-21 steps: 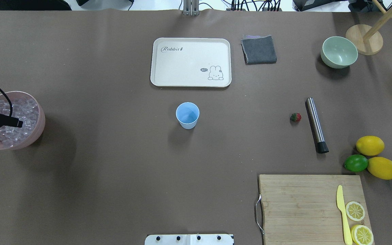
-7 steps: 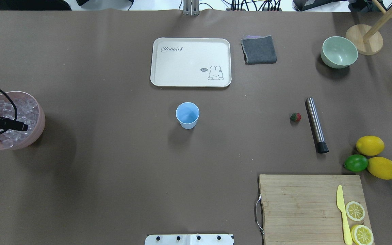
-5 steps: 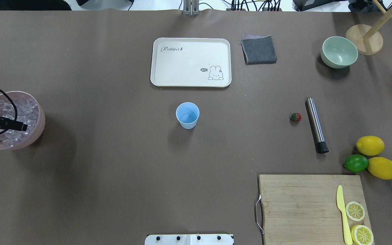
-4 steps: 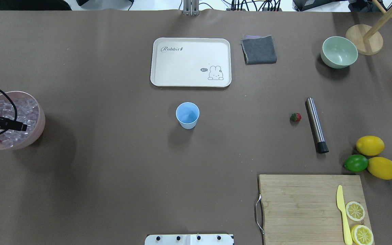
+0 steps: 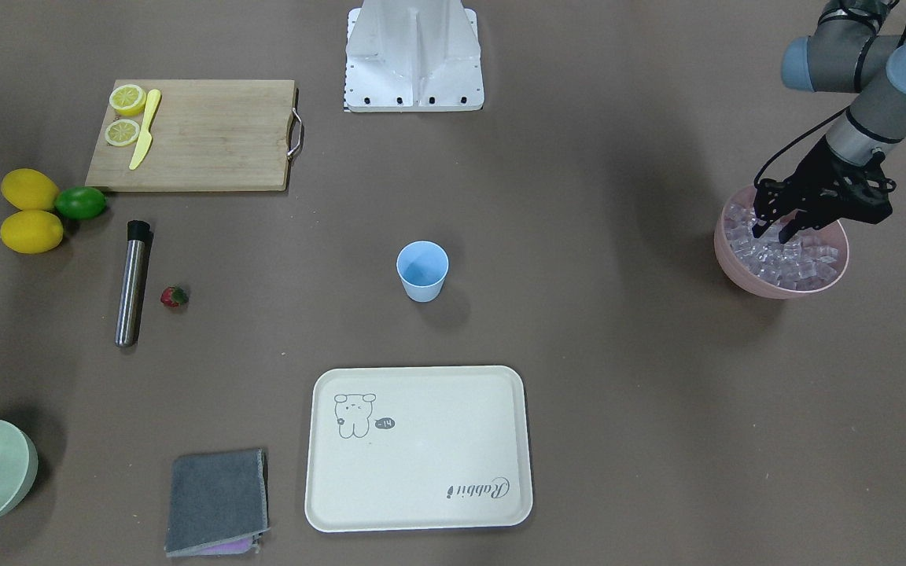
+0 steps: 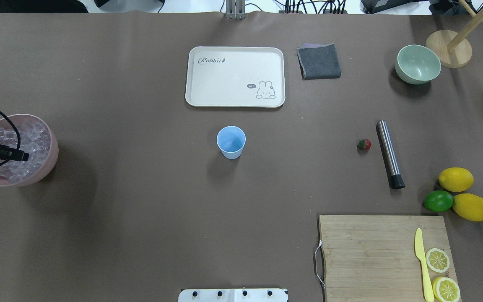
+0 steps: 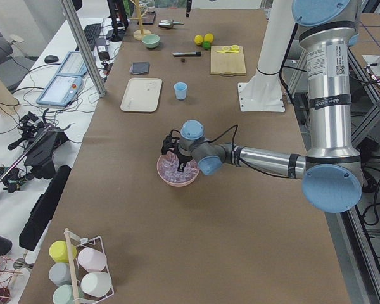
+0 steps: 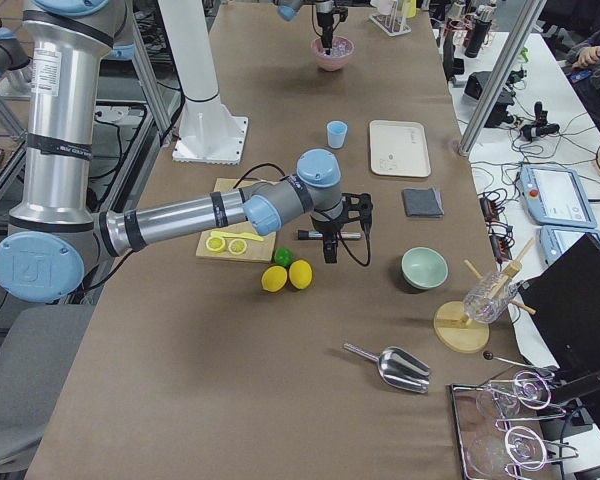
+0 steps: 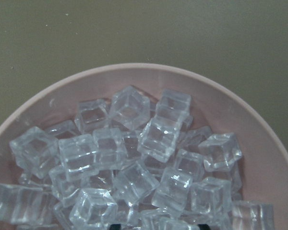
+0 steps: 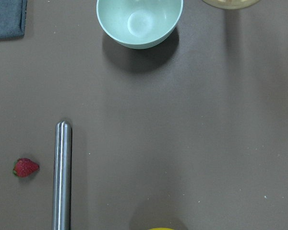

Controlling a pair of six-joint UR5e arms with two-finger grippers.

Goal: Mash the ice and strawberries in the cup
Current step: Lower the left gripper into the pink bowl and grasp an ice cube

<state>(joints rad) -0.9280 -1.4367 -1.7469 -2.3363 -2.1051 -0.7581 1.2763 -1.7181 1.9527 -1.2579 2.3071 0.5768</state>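
The ice is all piled in the pink bowl, well off from the cup on my left side, and the cup looks empty. The strawberry lies on the counter well off from the cup the other way, just beside the steel muddler.

My left tool is spread, tips down among the cubes. I can't make out whether one sits between them. So I'd call this the ice-grabbing step. Next up is to pinch one cube, lift clear and carry it to the cup. As for my right tool, it's idle, but I can't tell whether it's open or closed.
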